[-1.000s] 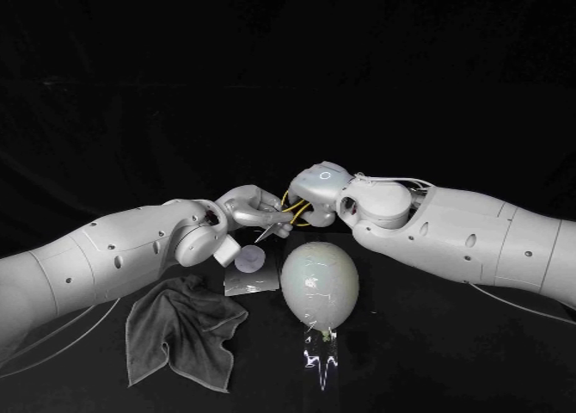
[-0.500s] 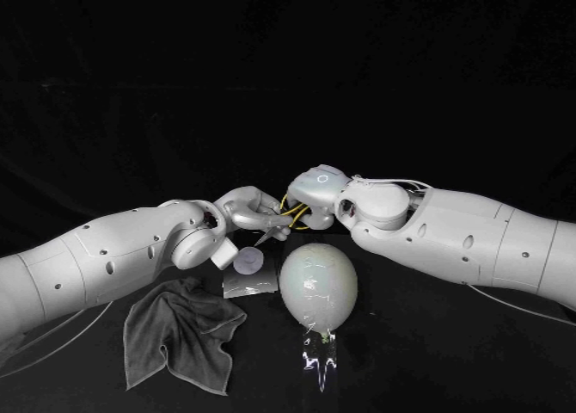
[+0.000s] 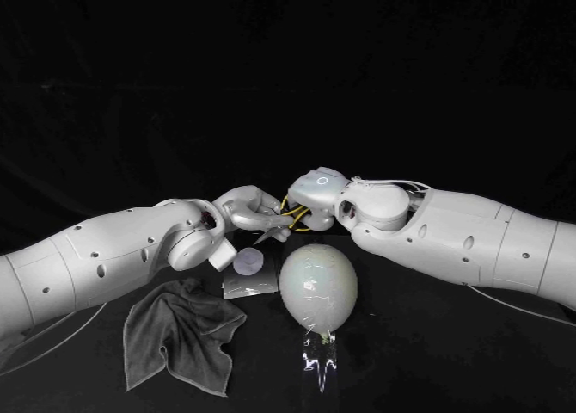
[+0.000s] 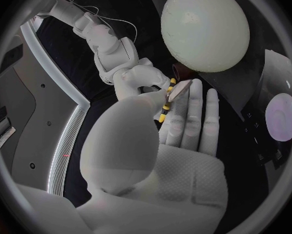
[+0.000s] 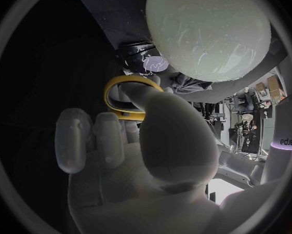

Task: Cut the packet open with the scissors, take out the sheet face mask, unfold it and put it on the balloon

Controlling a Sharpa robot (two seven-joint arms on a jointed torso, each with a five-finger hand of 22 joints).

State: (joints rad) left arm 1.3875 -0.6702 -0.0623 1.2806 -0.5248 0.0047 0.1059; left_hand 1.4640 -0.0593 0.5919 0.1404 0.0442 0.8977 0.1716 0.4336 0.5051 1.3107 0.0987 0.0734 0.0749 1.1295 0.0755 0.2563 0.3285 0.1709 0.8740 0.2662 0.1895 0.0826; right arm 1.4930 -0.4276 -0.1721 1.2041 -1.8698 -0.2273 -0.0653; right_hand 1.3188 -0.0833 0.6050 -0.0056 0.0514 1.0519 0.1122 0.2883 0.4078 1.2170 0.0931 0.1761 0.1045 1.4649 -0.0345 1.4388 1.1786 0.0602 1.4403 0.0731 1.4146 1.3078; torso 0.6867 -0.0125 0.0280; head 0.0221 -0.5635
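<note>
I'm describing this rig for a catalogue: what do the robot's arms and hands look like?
The left arm and right arm have rounded white shells dotted with small dark holes. The left hand and right hand are silver-grey, with textured palms. A ring mark sits on the right hand's back, a thin white cable loops at its wrist, and another trails under the right arm.

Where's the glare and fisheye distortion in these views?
Head view: soft highlights on the balloon and glints on the clear film below it. Left wrist view: fisheye bends straight edges, left hand looms large. Right wrist view: speckled glints across the balloon, right hand covers the middle.
</note>
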